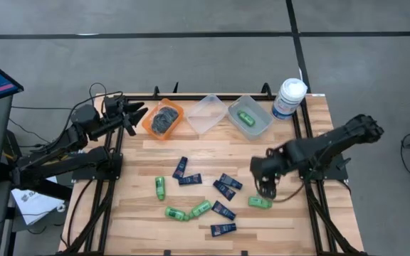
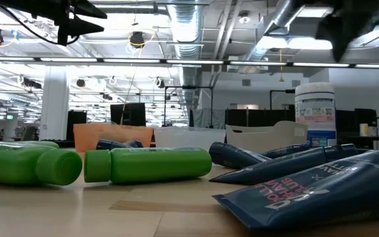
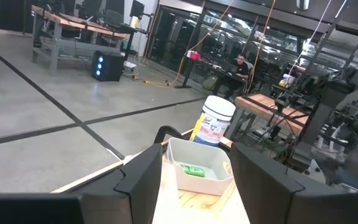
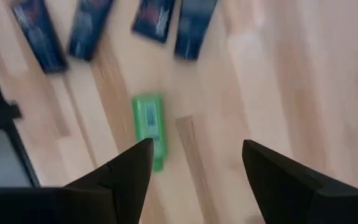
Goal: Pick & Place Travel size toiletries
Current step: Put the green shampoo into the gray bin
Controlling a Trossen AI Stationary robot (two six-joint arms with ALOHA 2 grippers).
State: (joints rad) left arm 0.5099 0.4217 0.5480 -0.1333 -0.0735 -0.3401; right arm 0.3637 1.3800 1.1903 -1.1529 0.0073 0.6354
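The travel size toiletries lie loose on the wooden table: green mini bottles (image 1: pixel 160 188) (image 1: pixel 176 212) (image 1: pixel 200 208) and several navy flat tubes (image 1: pixel 224 189), all lying flat. One more green bottle (image 1: pixel 260 203) (image 4: pixel 149 127) lies on its side near the right edge. My right gripper (image 1: pixel 264 186) (image 4: pixel 194 168) hangs open above the table just beyond that bottle, pointing steeply down, touching nothing. My left gripper (image 1: pixel 130 114) (image 3: pixel 194 180) waits open and level, high over the far left corner.
Along the far edge stand an orange bin (image 1: pixel 163 119) with dark grey crumpled bundles, a clear bin (image 1: pixel 207 114), another clear bin (image 1: pixel 249 116) holding a green bottle (image 3: pixel 194 170), and a large white jar (image 1: pixel 288 98). Bare wood lies at the near right.
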